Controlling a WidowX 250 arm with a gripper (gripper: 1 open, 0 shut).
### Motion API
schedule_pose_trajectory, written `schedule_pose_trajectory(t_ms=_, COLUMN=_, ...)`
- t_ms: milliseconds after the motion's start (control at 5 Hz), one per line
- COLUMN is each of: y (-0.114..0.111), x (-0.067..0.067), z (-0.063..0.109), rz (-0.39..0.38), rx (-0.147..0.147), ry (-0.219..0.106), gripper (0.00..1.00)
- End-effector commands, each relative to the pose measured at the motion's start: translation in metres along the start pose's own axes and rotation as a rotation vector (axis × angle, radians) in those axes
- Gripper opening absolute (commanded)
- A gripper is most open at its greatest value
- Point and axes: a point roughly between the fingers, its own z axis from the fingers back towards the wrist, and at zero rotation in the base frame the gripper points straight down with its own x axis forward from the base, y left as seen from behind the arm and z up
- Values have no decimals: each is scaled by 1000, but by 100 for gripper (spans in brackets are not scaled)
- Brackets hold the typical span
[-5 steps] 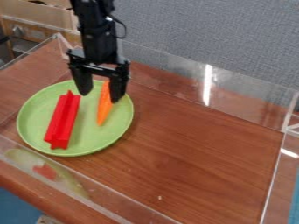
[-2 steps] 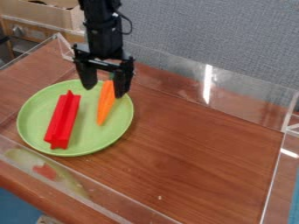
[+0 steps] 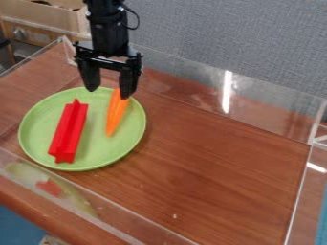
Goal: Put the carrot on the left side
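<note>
The carrot (image 3: 117, 113) is a small orange tapered piece lying on the right half of the light green plate (image 3: 38, 113), tip toward the front. My gripper (image 3: 106, 84) hangs just above the plate's far edge, pointing straight down, open, with nothing between its black fingers (image 3: 80, 79). Its right finger stands just above the carrot's upper end, apart from it. The carrot's green top is hidden behind that finger.
A red grooved bar (image 3: 69, 129) lies on the plate's left half. Clear plastic walls (image 3: 230, 91) ring the wooden table (image 3: 217, 172). Cardboard boxes (image 3: 38, 19) stand at the back left behind the wall.
The gripper has risen off the carrot and shifted slightly left and back. The carrot stays on the plate, released.
</note>
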Motion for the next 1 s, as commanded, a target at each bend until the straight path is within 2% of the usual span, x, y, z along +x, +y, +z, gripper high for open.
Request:
schedule_pose_trajectory(t_ms=0, y=6, x=1, z=16, rz=19, rx=14, ry=-37, gripper=100)
schedule_pose_trajectory(t_ms=200, y=6, x=-2, z=15, rz=28, rx=10, ry=-18, gripper=100)
schedule_pose_trajectory(t_ms=400, y=6, x=0, z=10, rz=5, rx=5, ry=1, gripper=100)
schedule_pose_trajectory(t_ms=600, y=4, x=0, z=6, rz=-21, rx=-1, ry=7, gripper=100)
schedule_pose_trajectory(t_ms=800, y=-2, x=-6, z=6, rz=-2, rx=-8, ry=10, gripper=100)
